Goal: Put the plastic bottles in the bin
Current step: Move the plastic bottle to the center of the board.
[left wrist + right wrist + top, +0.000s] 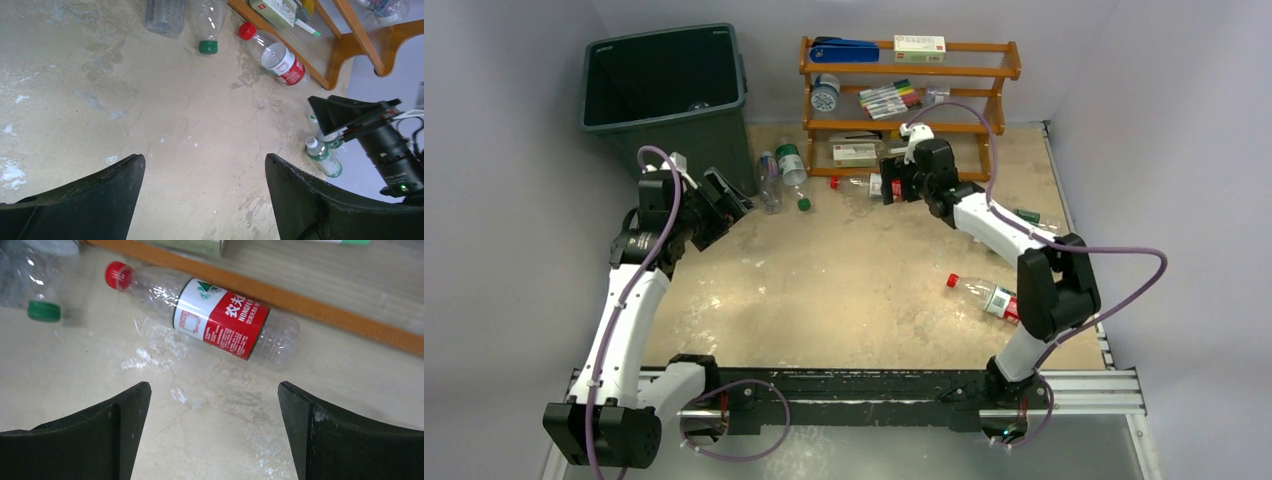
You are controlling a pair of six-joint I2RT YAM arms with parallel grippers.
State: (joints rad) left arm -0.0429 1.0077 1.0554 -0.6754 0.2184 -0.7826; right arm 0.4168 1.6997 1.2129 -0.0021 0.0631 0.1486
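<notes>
Scanning from the left: bin (pixel 686 135) sits at the table's (pixel 854 290) 11 o'clock, with the left end effector (pixel 729 200) just beside it, spread wide, holding nothing. Two bottles, one green-capped (clear plastic's hard to read), lie at its 2 o'clock. Right end effector (pixel 214 387), also wide and empty, is nearer the red-label bottle (pixel 220 317): dead ahead at 12, long axis running 10 to 4.

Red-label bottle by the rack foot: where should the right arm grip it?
Probably across the labelled mid-body of the bottle, coming from above. It lies on its side, the label section is straight-walled while the neck tapers, and the rack rail crowds its base end.
</notes>
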